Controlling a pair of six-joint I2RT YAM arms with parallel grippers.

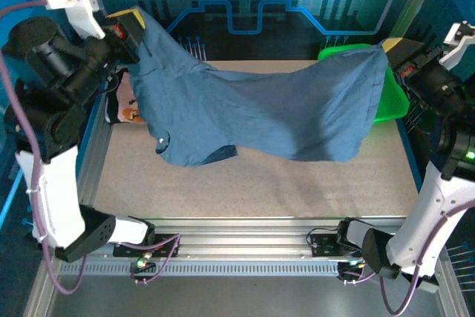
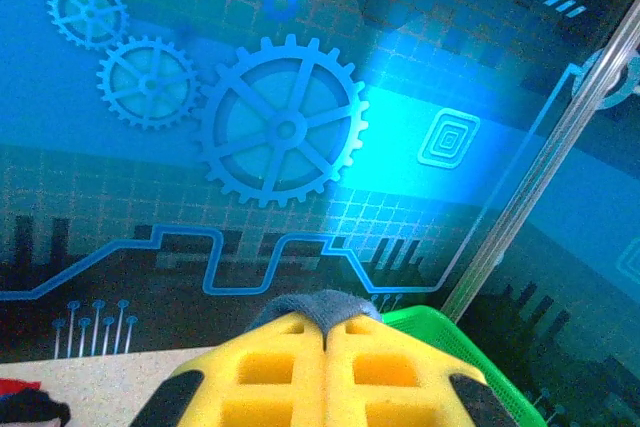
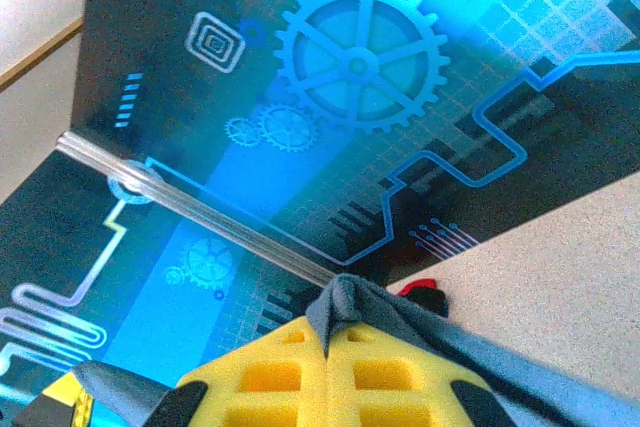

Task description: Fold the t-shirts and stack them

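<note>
The left gripper (image 1: 132, 26) and the right gripper (image 1: 393, 48) are each clamped on an edge of the blue shirt (image 1: 260, 109) — it hangs stretched between them above the table (image 1: 245, 183). The pink shirt (image 1: 125, 109) lies at the left, partly hidden — it looks folded already, so the blue shirt remains

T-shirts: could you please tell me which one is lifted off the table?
The slate-blue t-shirt, stretched in the air between the left gripper and right gripper; the pale printed t-shirt lies on the table at the left.
</note>
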